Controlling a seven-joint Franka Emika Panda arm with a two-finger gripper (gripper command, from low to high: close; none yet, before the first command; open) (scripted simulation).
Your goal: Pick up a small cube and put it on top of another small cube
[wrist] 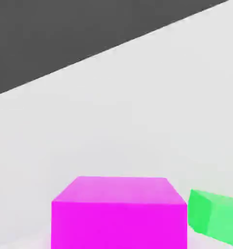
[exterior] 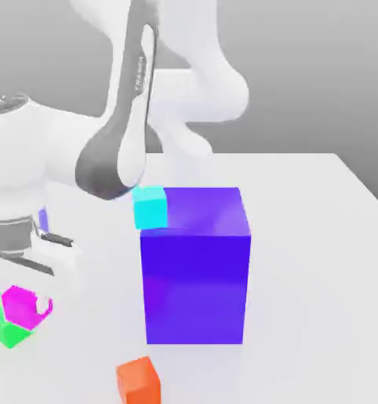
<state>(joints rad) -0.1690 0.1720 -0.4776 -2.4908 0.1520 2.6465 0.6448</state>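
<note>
Pincer (exterior: 28,306) sits low at the exterior view's left, well off to the left of the big glossy blue-purple block (exterior: 195,272), and looks closed on the small glossy magenta-pink cube (exterior: 18,304); a white fingertip (exterior: 42,305) presses that cube's right face, the other finger is hidden behind it. Magenta-pink cube overlaps the top of the small plain bright green cube (exterior: 8,330), slightly offset toward the block; cannot tell whether it rests on the green one or is held just above. In the hand view the magenta cube (wrist: 119,214) is a flat-faced, sharp-edged box with a lighter top face, and the green cube (wrist: 216,221) shows beside it, tilted relative to it.

Blue-purple block: tall, box-shaped, shiny, with a soft highlight on top. Small matte cyan cube (exterior: 151,207) sits on top of the block, at its left edge. Small plain orange cube (exterior: 139,379) lies in front of the block, near its lower left corner. The block and the orange and green cubes stand on a smooth white table (exterior: 318,260). White glossy arm with a dark grey link (exterior: 117,154) curves down behind and left of the block.
</note>
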